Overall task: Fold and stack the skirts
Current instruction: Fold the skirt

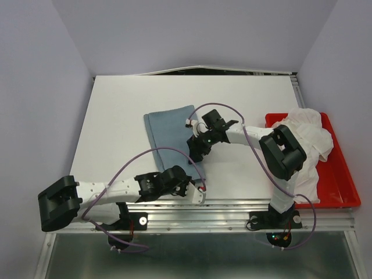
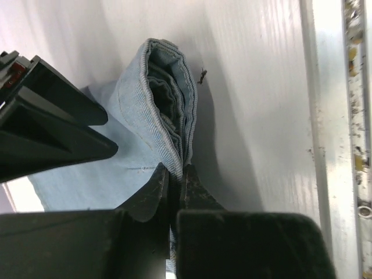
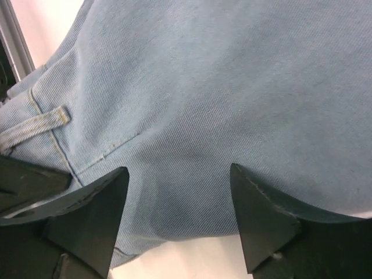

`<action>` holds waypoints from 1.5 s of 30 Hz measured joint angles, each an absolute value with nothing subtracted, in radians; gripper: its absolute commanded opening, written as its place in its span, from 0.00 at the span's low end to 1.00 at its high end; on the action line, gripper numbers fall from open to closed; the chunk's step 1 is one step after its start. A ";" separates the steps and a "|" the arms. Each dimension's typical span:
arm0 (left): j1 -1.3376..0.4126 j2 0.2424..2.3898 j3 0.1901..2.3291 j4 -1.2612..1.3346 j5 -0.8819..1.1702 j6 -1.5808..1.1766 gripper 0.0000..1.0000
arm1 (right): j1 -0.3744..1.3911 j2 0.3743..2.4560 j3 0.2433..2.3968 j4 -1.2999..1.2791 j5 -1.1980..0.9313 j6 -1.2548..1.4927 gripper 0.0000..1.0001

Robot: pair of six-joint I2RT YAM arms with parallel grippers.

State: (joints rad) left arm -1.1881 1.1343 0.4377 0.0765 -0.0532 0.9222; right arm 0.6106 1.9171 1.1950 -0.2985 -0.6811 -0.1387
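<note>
Left gripper point(image 2: 176, 174): jaws closed tight on a folded edge of the denim, with several cloth layers pinched between the fingers. In the overhead view it sits at 6 o'clock of the cloth point(image 1: 199, 190), just inside the near table edge.
Right gripper point(image 3: 180, 215): jaws spread wide, both fingers point(image 3: 93, 215) over flat denim with nothing between them. Whether the tips press on the cloth cannot be told. Overhead it is on the right-hand edge of the cloth point(image 1: 193, 154), at about 4 o'clock of the cloth's middle.
Skirt point(image 1: 165, 131): light-blue denim lying on the table just left of centre. It runs from 11 o'clock down to 5 o'clock, where its near corner is gathered into the left gripper. The left wrist view shows stacked, curled layers there point(image 2: 160, 110).
Belt loop point(image 3: 35, 122): stitched to the denim, at 9 o'clock in the right wrist view.
Table point(image 1: 122, 110): white surface.
Red tray point(image 1: 347, 189): at 3 o'clock of the table, well apart from the skirt.
White cloth point(image 1: 311, 136): heaped in the tray, spilling over its left rim.
</note>
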 measured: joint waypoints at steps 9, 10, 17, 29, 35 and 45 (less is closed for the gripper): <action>-1.188 1.088 0.636 -0.276 0.263 0.817 0.00 | 0.558 1.946 1.470 -0.393 -0.525 -0.104 0.82; -1.190 1.084 0.658 -0.311 0.306 0.807 0.00 | 0.545 1.966 1.522 -0.388 -0.506 -0.107 0.82; -1.189 1.088 0.827 -0.513 0.562 0.752 0.00 | 0.506 2.181 1.820 -0.408 -0.445 -0.120 0.72; -0.994 1.241 1.048 -0.662 0.709 0.699 0.00 | 0.516 2.297 1.768 -0.458 -0.643 -0.157 0.40; -0.874 1.349 1.185 -0.710 0.675 0.781 0.00 | 0.548 2.268 1.673 -0.475 -0.777 -0.163 0.39; -0.728 1.560 1.319 -0.724 0.621 0.946 0.02 | 0.576 2.263 1.629 -0.479 -0.889 -0.148 0.39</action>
State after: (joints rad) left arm -0.7284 1.5604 1.3186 -0.7242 0.6209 0.9459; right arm 0.5762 2.2631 1.6291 -0.4789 -0.8894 -0.1482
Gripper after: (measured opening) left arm 0.169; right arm 0.391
